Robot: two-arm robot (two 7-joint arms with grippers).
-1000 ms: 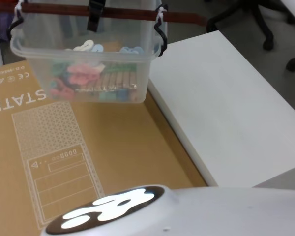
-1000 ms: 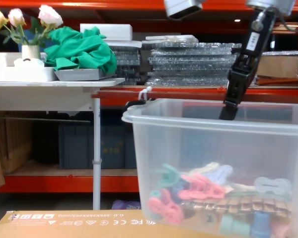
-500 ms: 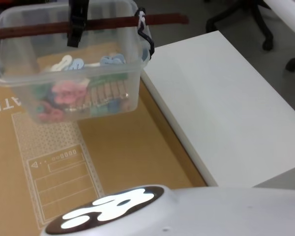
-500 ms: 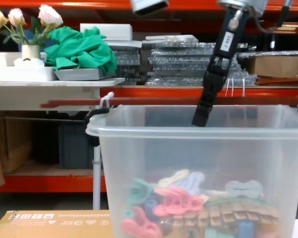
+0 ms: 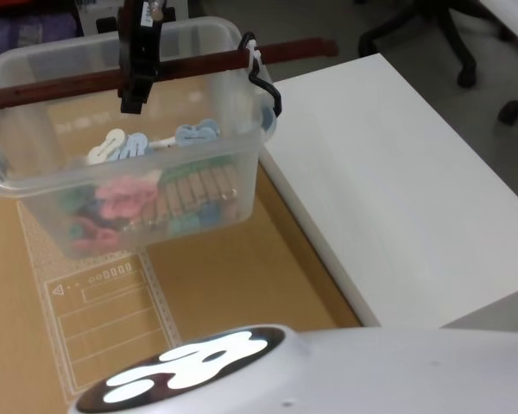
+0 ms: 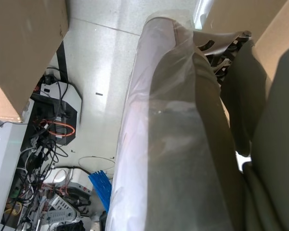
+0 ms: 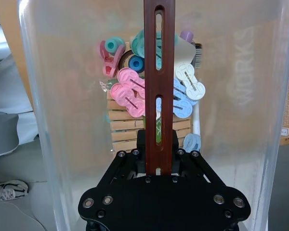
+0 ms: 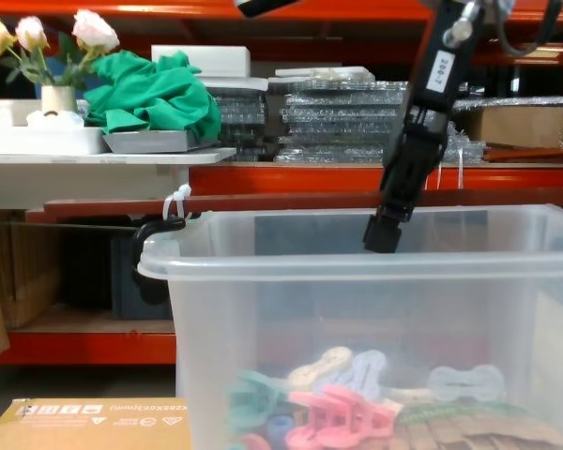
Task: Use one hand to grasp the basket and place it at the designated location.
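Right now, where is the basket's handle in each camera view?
Head view: the handle runs across the upper left, over the basket.
Chest view: it crosses mid-picture from side to side, just above the basket's top.
Right wrist view: it runs straight up the middle.
Left wrist view: too unclear to place it.
Shared landmark: the right gripper, shut on the handle.

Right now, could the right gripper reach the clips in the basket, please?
Probably not: the right gripper is shut on the handle, holding the basket above the cardboard box, so it isn't free for the clips.
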